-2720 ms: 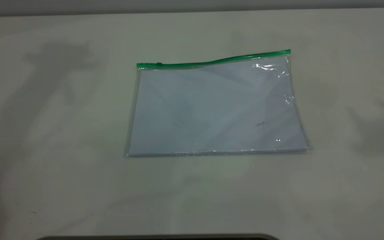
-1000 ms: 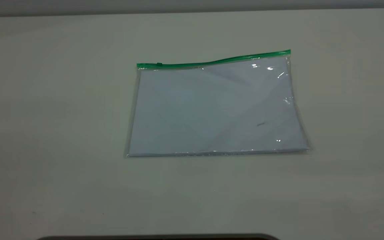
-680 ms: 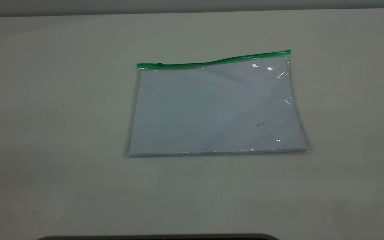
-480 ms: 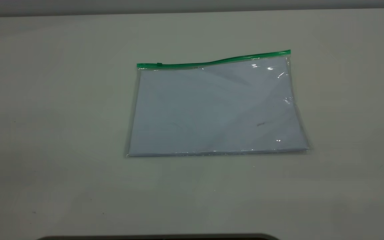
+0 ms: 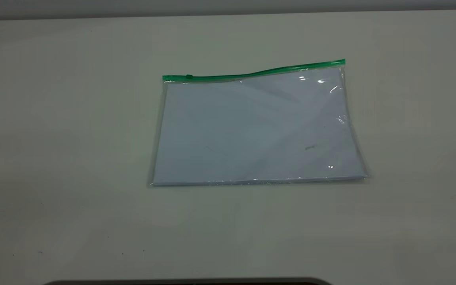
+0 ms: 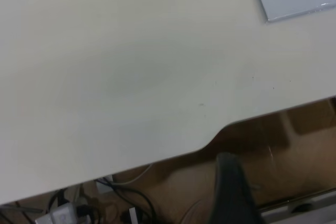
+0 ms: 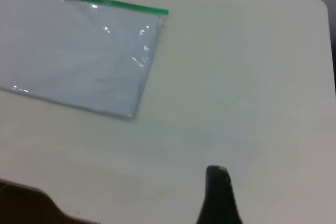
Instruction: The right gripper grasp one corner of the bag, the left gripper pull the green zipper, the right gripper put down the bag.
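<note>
1 bag [image 5: 257,128] lies flat on the table [image 5: 65,138], near the far edge and a little toward the right side, nothing touching it. White sheets show through the clear plastic. Its green zipper [image 5: 251,73] runs along the bag's far long edge, with the small slider [image 5: 189,76] close to the left end. Neither arm shows from the front. From the left wrist, 1 dark finger [image 6: 233,192] of the left gripper hangs off the table's near edge, well apart from the bag's corner; open or closed, I cannot tell. From the right wrist, 1 dark finger [image 7: 219,198] of the right gripper sits over bare tabletop, well apart from the bag; its state I cannot tell either.
</note>
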